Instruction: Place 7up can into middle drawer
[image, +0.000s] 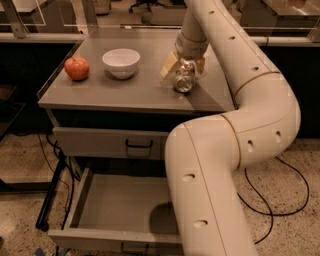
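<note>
End effector (183, 69): hanging low over the right rear part of the surface, pointing down, released rather than clenched, its two yellowish fingers (168, 65) spreading to either side of the 7up can.
7up can (183, 80): lying on its side on the surface between those fingers, its silvery body catching the light; the left finger's tip is showing a gap from the can's side.
Arm (260, 115): the cream-coloured links are rising from the lower middle of the view, bending at the right and reaching back over the cabinet to the can.
Surface (130, 92): the grey top of the cabinet is carrying three things.
White bowl (121, 62): sitting left of the can, well apart from it.
Red apple (77, 68): resting just beside the bowl, near the left edge.
Upper drawer (100, 142): lying shut under the top, its dark handle (139, 145) facing forward.
Middle drawer (120, 205): standing pulled out below, its flat grey floor showing, the arm covering its right part.
Cables (280, 200): trailing over the speckled floor at the right.
</note>
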